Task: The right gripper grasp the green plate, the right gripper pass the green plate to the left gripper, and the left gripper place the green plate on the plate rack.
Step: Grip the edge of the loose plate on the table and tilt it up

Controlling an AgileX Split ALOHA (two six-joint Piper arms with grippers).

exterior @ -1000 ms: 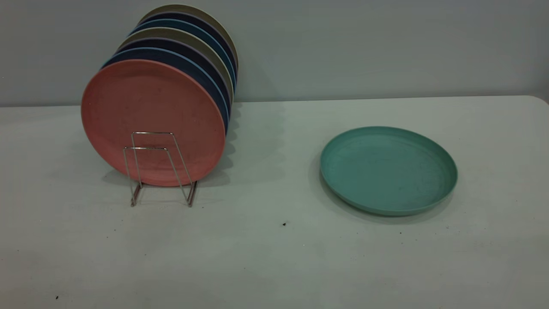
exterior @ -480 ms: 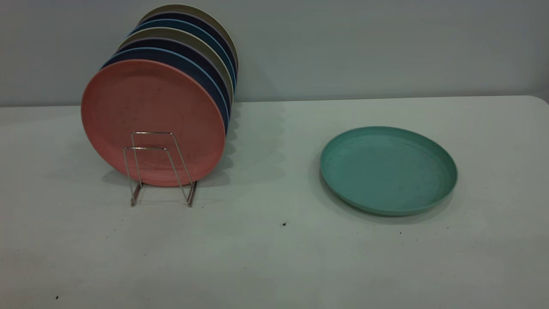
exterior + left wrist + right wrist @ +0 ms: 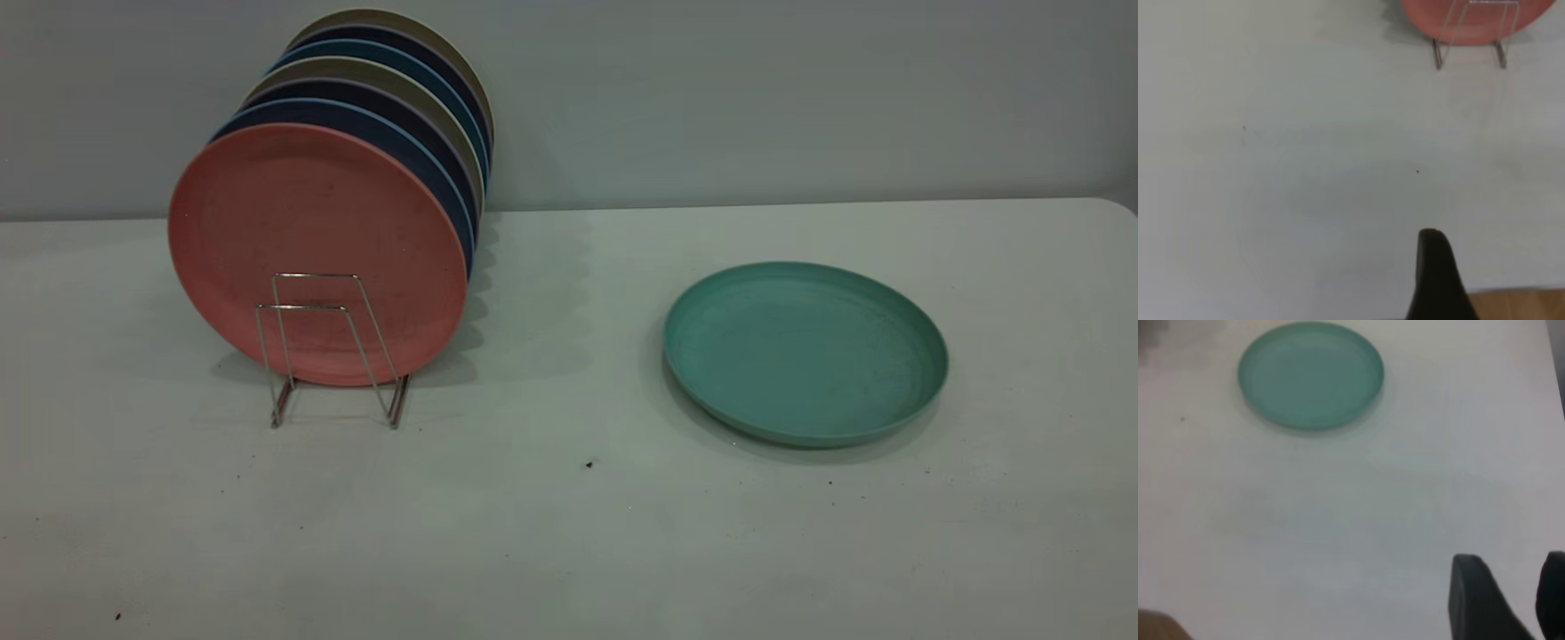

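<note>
Nothing is done yet: the round teal-green plastic plate (image 3: 805,351) lies untouched on the table (image 3: 569,533); the right tool (image 3: 1508,587) is spread, empty.

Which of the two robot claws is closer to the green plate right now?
Right, most likely. The right gripper looks across bare table at the green plate, well short of it. The left gripper faces the plate rack instead, with no green plate in its view.
</note>
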